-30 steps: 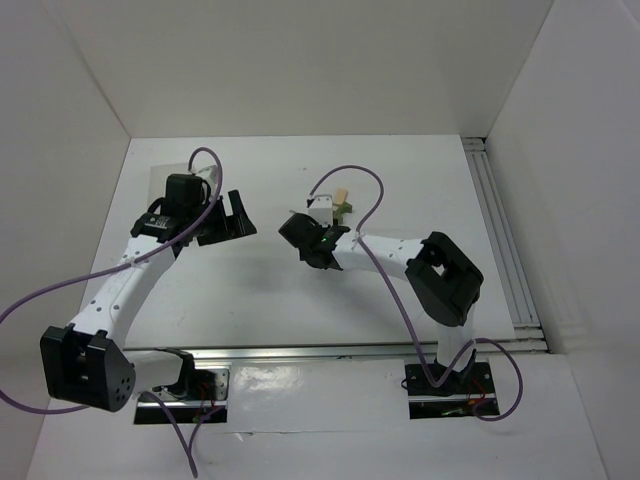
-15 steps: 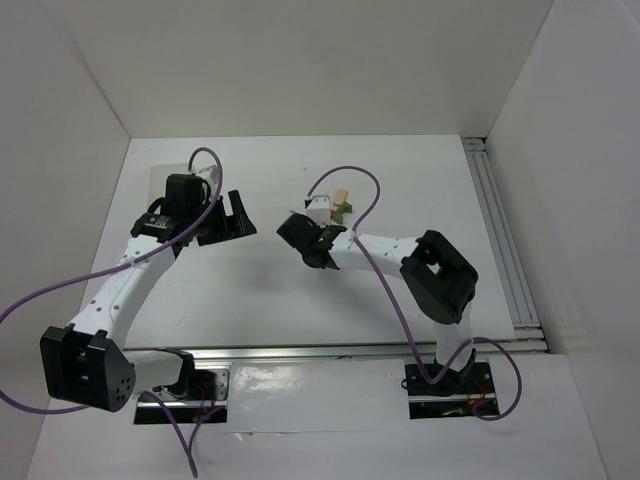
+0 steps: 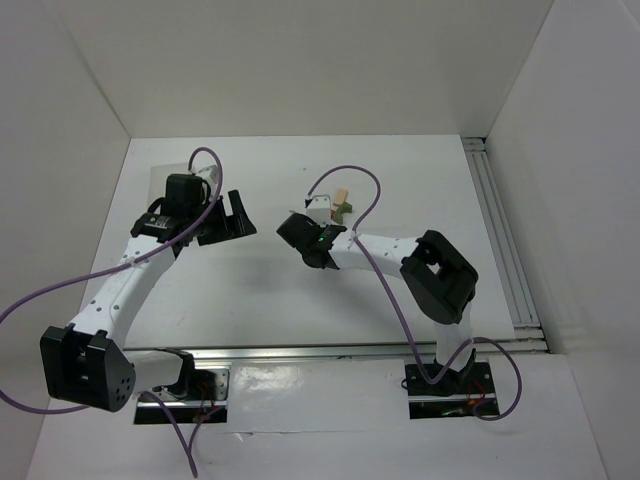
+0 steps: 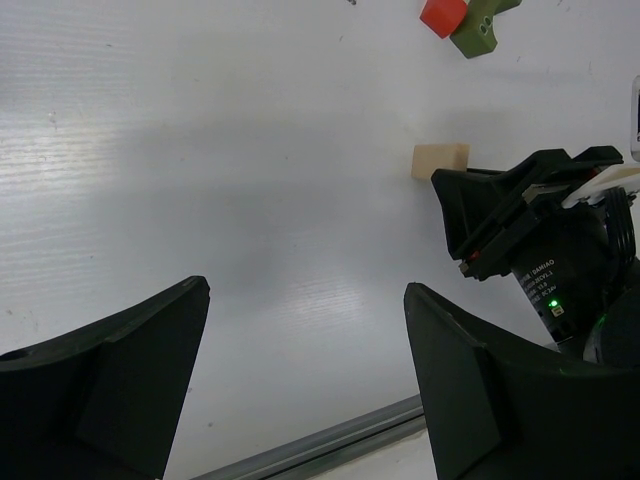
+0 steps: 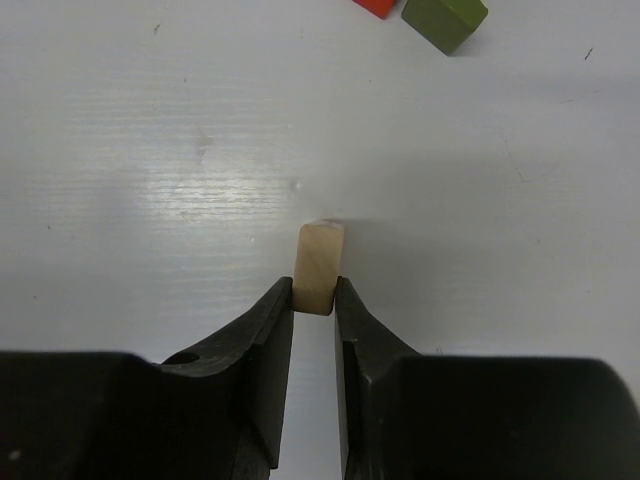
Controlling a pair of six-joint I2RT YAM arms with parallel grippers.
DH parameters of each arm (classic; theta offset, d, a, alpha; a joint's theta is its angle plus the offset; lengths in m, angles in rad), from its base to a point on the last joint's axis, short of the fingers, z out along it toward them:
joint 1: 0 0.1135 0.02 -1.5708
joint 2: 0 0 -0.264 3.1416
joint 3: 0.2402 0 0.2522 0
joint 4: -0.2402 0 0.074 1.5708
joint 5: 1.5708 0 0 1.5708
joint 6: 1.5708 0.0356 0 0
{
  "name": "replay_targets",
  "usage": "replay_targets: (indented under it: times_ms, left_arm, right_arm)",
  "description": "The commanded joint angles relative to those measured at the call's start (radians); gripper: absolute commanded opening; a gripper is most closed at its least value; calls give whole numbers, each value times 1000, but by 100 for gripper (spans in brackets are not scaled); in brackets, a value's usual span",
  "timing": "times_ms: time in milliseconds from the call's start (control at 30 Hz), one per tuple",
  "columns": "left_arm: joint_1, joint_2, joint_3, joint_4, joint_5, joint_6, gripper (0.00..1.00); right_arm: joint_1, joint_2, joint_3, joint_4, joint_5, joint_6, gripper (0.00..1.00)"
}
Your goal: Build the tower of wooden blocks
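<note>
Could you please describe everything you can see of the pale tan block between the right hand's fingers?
The pale tan block is a small plain piece, wooden by its look, with smooth faces. It appears to rest on the white table. The right hand is shut on its near end, one dark finger against each side. Nothing else touches it.

We see wide bare table (image 4: 200, 150) ahead of the left gripper (image 4: 307, 288). To its right the right gripper (image 5: 314, 292), clamped on the tan block (image 5: 320, 255), bars passage; beyond lie the red block (image 4: 443, 14) and green block (image 4: 483, 22).
</note>
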Motion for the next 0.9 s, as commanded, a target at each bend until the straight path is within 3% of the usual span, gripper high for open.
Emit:
replay_targets:
  times_ms: [0,767,867]
  left_arm:
    - [7,0,-5,48,15,19,91]
    - [-3,9,-15,48,24,19,91]
    - [-3,9,-15,48,24,19,91]
  right_arm:
    - [-1,-18,9,-18,33,6,23]
    - [-31,-119,-155,121,-58,-66,23]
    - [-31,-119,-166,121,-58,-66,29]
